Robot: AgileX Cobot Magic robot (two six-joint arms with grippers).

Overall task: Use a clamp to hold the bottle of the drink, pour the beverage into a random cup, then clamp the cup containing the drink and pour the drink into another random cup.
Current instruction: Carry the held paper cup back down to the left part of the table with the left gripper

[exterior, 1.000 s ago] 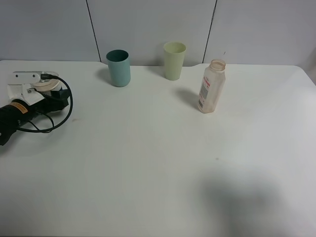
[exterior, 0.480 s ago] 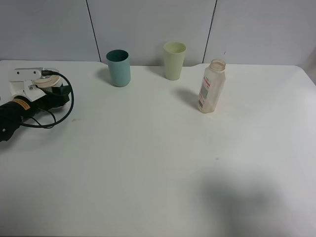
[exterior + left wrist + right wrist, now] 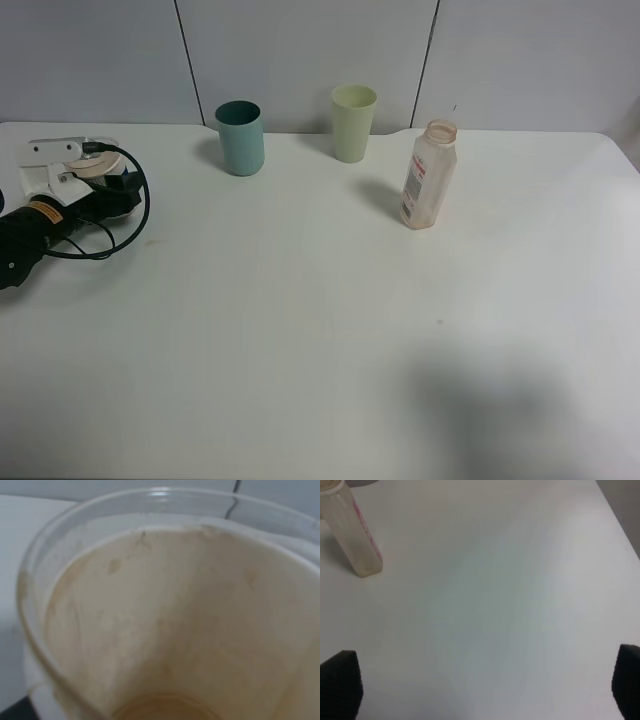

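Evidently the bottle wasn't grasped yet: it stood upright near the desk's (image 3: 300,330) far edge, right of the two cups (image 3: 240,137), within the right gripper's (image 3: 480,680) reach, its tips spread wide. The left gripper's spread couldn't be told.

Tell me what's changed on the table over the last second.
Only the left arm at the table's left edge shifted, a little toward the back wall. The bottle, teal cup and pale green cup stayed put; nothing was grasped or released.
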